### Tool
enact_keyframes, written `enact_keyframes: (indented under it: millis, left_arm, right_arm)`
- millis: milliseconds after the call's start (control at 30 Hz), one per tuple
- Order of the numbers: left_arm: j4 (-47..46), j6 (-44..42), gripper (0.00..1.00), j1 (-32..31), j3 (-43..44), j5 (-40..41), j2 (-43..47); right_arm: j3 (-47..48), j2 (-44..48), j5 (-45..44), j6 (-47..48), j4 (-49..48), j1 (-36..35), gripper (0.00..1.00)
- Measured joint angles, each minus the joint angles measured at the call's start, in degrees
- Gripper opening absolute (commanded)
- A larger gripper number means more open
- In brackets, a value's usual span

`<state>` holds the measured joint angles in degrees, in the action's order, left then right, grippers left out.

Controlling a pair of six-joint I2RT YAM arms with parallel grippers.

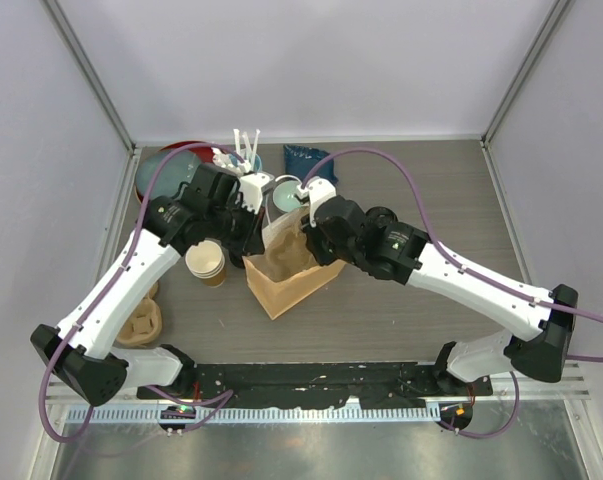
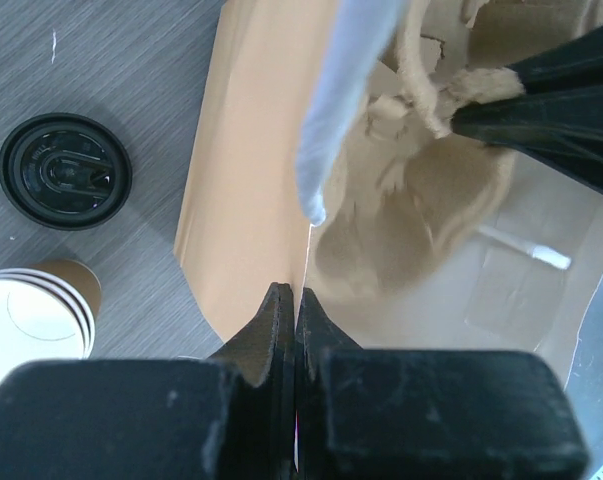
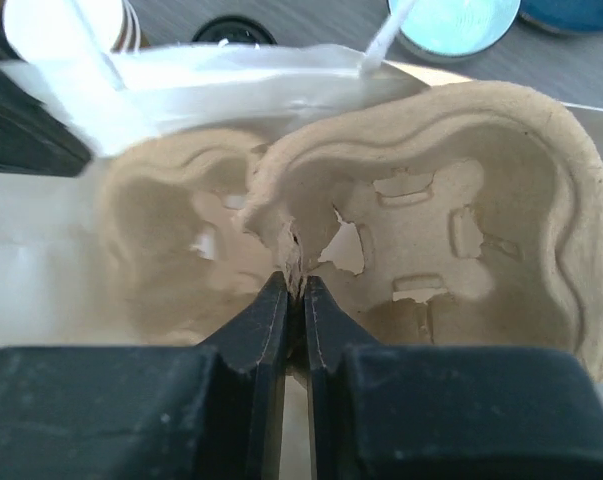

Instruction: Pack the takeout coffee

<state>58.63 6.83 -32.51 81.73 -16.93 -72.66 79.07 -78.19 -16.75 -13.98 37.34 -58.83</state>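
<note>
At the far left of the table [image 1: 401, 330] lies a stack of pulp trays [image 1: 141, 325], and to its right stands a stack of lidless cups [image 1: 206, 262] with cream rims. Just beside that stack, in the left wrist view, a round black lid [image 2: 66, 170] faces up; whether a cup sits under it cannot be told. The 2 lidded takeout cups cannot be picked out with certainty in any view, and the arms cover much of the table around the bag. The left gripper [image 2: 296, 300] has its fingers pressed together on the left edge of the paper bag [image 1: 281, 290], pinching the bag's wall. The bag sits at the middle of the table between the 2 arms, its mouth open. Inside the mouth is a pulp cup carrier [image 3: 431, 230], its cup wells empty. The right gripper [image 3: 293, 285] is clamped on the carrier's torn middle rib. Behind the bag stands a round teal-topped container [image 1: 281, 195], and farther right, by the back wall, lies a blue packet [image 1: 306, 160].
</note>
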Motion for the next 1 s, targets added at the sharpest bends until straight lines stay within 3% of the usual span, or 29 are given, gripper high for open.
enact_keyframes:
  millis: [400,733,1000]
  left_arm:
    - [-2.27,1.18,0.00,-0.13,-0.83,-1.20,0.00]
    - [-5.29,4.90,0.00,0.00,-0.92,-3.52,-0.15]
    - [-4.98,6.34,0.00,0.00,-0.92,-6.43,-0.74]
  right_arm:
    - [-6.21,0.26,7.45,-1.25,-1.46,1.86,0.01]
    - [-1.31,-4.04,4.48,-2.43,-2.36,-1.14,0.01]
    - [-8.04,-3.89,3.43,-5.84,-5.99,0.24,0.01]
